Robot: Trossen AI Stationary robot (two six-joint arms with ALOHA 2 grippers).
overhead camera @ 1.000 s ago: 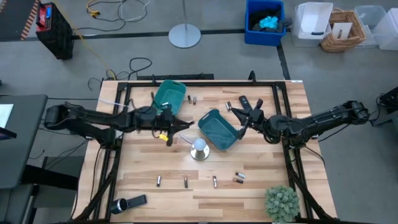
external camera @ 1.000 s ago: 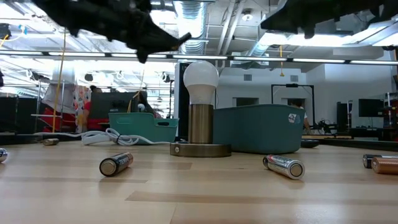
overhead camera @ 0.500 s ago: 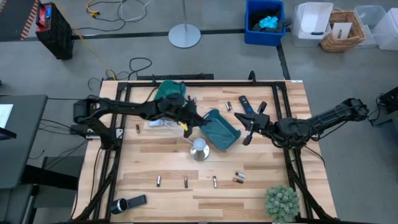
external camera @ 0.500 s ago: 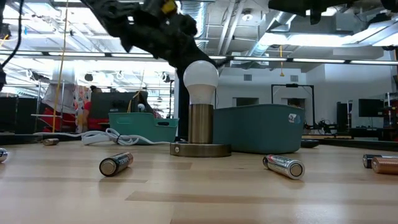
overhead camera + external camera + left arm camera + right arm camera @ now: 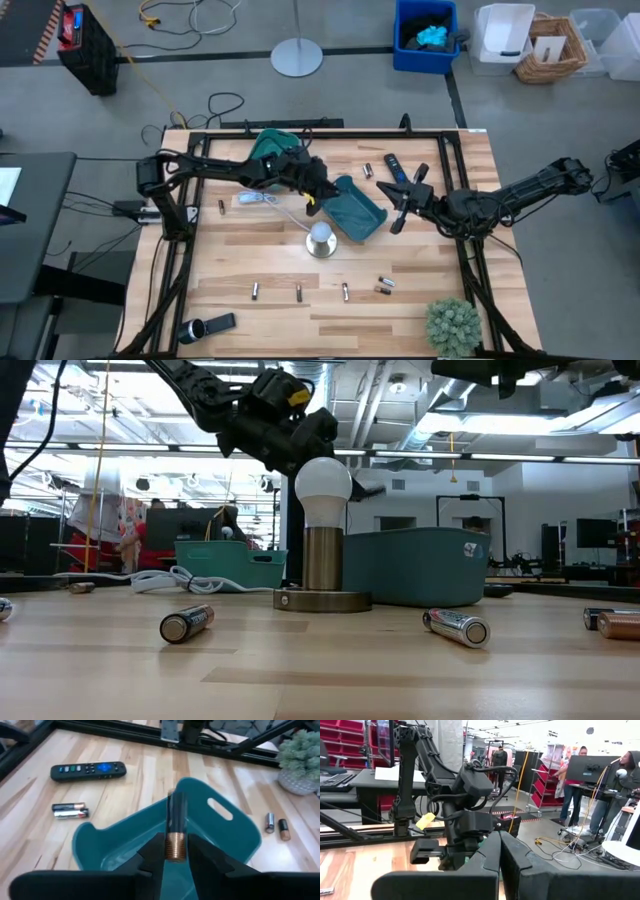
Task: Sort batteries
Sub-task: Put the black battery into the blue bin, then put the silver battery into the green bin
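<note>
My left gripper point(image 5: 318, 197) hangs over the right teal bin point(image 5: 352, 208), shut on a black battery with a copper end point(image 5: 175, 820). The bin's inside point(image 5: 125, 845) lies right below it. The second teal bin point(image 5: 272, 150) stands at the far left, partly under my left arm. Loose batteries lie flat on the wood near the front edge point(image 5: 298, 292), point(image 5: 345, 291), point(image 5: 383, 285), and in the low view point(image 5: 187, 623), point(image 5: 456, 627). My right gripper point(image 5: 500, 851) is shut with nothing in it, right of the bin point(image 5: 400, 203). My left gripper pinches the battery's copper end point(image 5: 175, 849) between its two fingers point(image 5: 152, 854). The fingers come slanting down from the table's left and lie along the battery. The black body sticks out past the fingertips, clear of the bin below.
A bulb lamp on a brass base point(image 5: 321, 240) stands just in front of the bin. A black remote point(image 5: 395, 165) and two batteries point(image 5: 70, 810) lie at the far side. A flashlight-like cylinder point(image 5: 205, 326) sits front left, a potted plant point(image 5: 453, 325) front right.
My left gripper has swung toward the table's right edge, from beside the lamp to above the right teal bin, sinking a little and carrying the battery along.
</note>
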